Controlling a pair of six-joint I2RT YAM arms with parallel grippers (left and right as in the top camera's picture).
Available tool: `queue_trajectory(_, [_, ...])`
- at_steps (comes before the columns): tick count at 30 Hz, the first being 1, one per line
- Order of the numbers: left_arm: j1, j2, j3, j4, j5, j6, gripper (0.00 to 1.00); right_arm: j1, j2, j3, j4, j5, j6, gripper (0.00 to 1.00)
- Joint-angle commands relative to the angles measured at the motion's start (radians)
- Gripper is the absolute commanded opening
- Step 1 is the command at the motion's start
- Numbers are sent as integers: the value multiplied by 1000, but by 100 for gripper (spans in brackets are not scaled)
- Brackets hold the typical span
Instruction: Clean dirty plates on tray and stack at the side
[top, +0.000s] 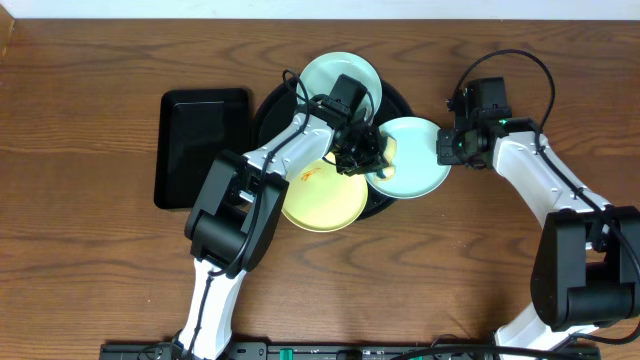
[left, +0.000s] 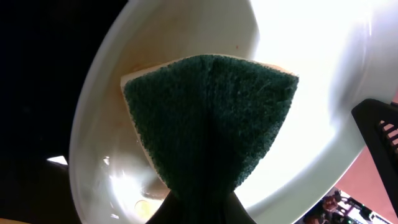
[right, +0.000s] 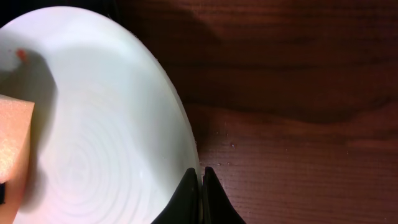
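A: Scrubbing's only reached the right mint plate (top: 415, 165), overhanging the tray (top: 262, 112) rim?

B: Yep, left end effector (top: 358, 150) clamps the sponge (left: 211, 118) and right end effector (right: 201, 183) pinches that plate's edge. Yellow plate (top: 320, 200) looks smeared, and nothing's stacked on the worktop (top: 90, 270).

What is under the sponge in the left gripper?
The sponge covers part of the pale mint plate, whose rim the right gripper pinches. A small orange speck shows on the plate beside the sponge. Any smear directly beneath the sponge is hidden.
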Motion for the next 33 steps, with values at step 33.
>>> queue_trajectory(33, [-3, 108, 12, 200, -227, 106, 8, 6, 7, -6, -1, -6, 9, 1])
